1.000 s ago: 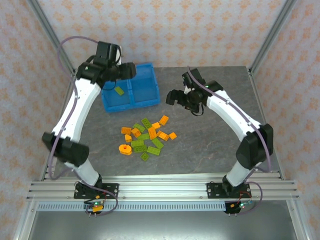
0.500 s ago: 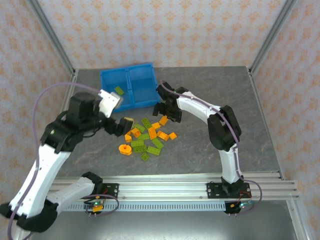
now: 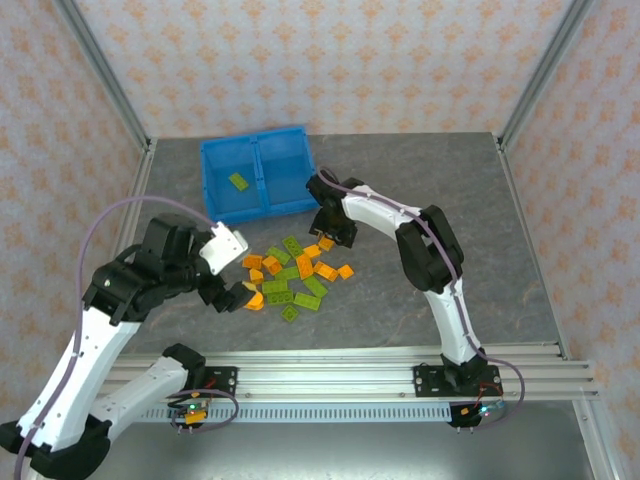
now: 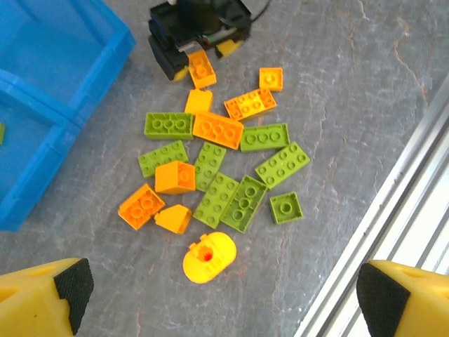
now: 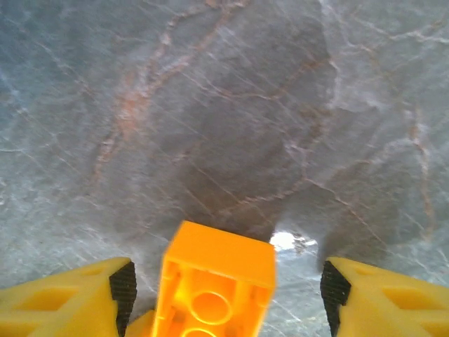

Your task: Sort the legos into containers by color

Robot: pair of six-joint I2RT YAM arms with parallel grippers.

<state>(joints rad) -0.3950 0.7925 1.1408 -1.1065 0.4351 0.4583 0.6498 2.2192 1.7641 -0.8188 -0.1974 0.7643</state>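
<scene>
Since half a second ago the left gripper (image 3: 235, 293) has dropped to the near-left edge of the legos (image 3: 297, 272), and the right gripper (image 3: 330, 235) has settled at the pile's far edge. Seen from above, the blue bin (image 3: 280, 180) stands beyond, with one green brick (image 3: 238, 181) in its left compartment. At the left wrist, the fingers (image 4: 42, 298) stand wide apart, with the round orange piece (image 4: 209, 257) nearest them. At the right wrist, the fingers (image 5: 70, 302) flank an orange brick (image 5: 217, 274), with a gap showing on each side.

Robot lab cell: aluminium frame (image 3: 330, 378), patterned backdrop panels (image 3: 330, 60).
</scene>
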